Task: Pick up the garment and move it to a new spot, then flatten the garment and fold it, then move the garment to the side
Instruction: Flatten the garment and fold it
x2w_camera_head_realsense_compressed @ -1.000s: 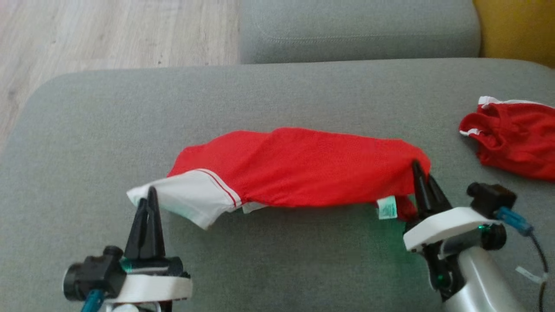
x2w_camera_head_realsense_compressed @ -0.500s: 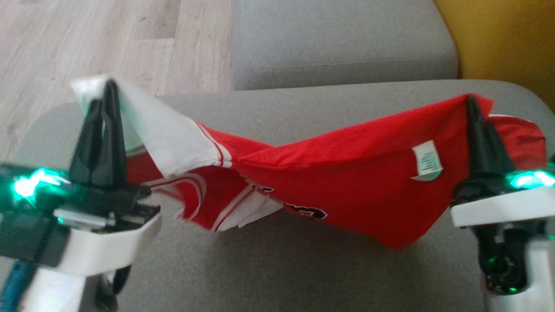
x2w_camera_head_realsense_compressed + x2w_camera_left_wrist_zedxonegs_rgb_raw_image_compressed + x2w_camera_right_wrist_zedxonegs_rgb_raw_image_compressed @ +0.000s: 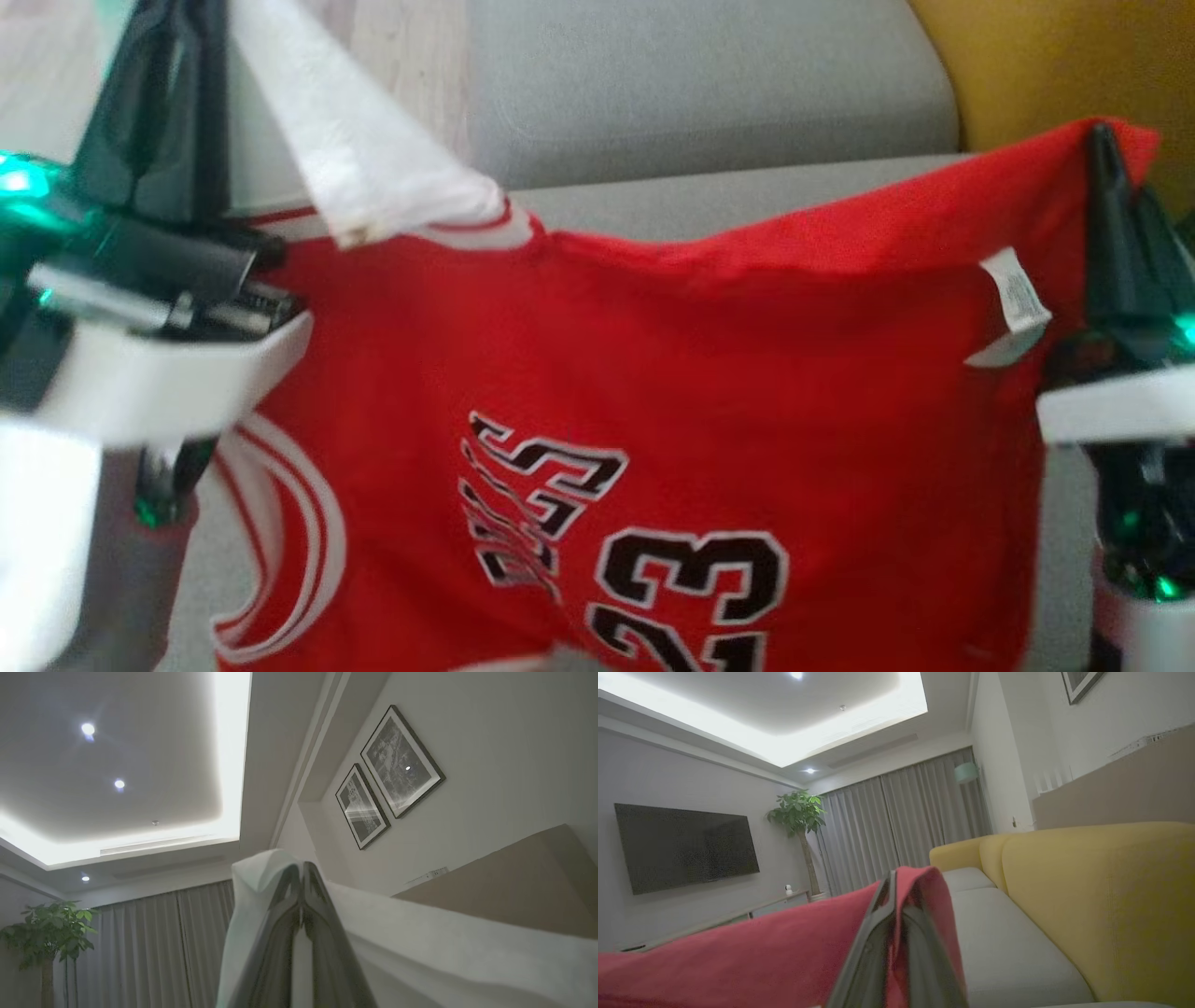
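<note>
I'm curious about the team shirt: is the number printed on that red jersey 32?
No, the red jersey shows a black 23 with white edging in the head view.

Lifted: jersey (image 3: 653, 420) off the sofa seat (image 3: 747, 196)

left pincer (image 3: 182, 37) and right pincer (image 3: 1106, 140) both rose, left higher. Was a bunched strip lying flat; now hangs spread between them, 23 print showing. Head camera shifted too.

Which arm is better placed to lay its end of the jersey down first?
Probably right: the right gripper pinches a red jersey corner lower, nearer the sofa cushion; the left gripper holds the white sleeve higher.
</note>
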Motion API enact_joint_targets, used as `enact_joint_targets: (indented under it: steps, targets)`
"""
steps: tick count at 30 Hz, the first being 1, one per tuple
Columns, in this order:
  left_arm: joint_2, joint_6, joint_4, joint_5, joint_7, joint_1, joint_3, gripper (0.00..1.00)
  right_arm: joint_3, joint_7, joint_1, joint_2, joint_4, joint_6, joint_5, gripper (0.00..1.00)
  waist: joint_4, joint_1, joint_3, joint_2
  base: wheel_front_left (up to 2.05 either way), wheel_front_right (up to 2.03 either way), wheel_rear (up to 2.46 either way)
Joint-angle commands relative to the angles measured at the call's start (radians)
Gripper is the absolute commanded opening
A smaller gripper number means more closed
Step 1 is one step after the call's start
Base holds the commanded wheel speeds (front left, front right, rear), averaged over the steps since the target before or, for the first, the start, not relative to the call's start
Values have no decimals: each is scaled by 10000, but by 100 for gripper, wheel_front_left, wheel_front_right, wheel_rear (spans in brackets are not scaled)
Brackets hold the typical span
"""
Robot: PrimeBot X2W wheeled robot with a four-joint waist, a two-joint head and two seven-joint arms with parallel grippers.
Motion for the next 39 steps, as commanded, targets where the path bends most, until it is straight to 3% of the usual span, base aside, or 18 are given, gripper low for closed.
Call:
enact_joint_targets:
  steps: [1, 5, 11, 16, 19, 30, 39]
  targets:
    - [205, -72, 154, -125, 111, -719, 378, 0, 266, 78, -843, -39, -14, 67, 31, 0, -58, 0, 232, 0, 0, 0, 0]
    - [197, -382, 1705, -306, 75, -1611, 256, 0, 578, 167, -2272, -39, 1754, 67, -249, 0, -170, 0, 875, 0, 0, 0, 0]
    - [130, -733, 4448, 25, -388, -4520, -54, 0, 758, -615, -6082, -385, 5169, 67, -1038, 0, -93, 0, 1966, 0, 0, 0, 0]
    - [-443, -584, 6675, 286, -1521, -7086, -14, 0, 409, -1941, -9184, -493, 7946, 67, -1919, 0, 187, 0, 2459, 0, 0, 0, 0]
    - [-867, -524, 7569, 200, -2090, -7708, -38, 0, 89, -2561, -10173, -423, 9257, 67, -2350, 0, 439, 0, 2749, 0, 0, 0, 0]
    - [-1650, -734, 8711, -556, -2718, -5241, -455, 0, 523, -3247, -9320, -297, 12482, 67, -2291, 0, 802, 0, 4328, 0, 0, 0, 0]
    - [-1518, -609, 8214, -747, -2955, -3160, -199, 0, 1147, -3779, -8218, -338, 13094, 67, -1306, 0, 652, 0, 4466, 0, 0, 0, 0]
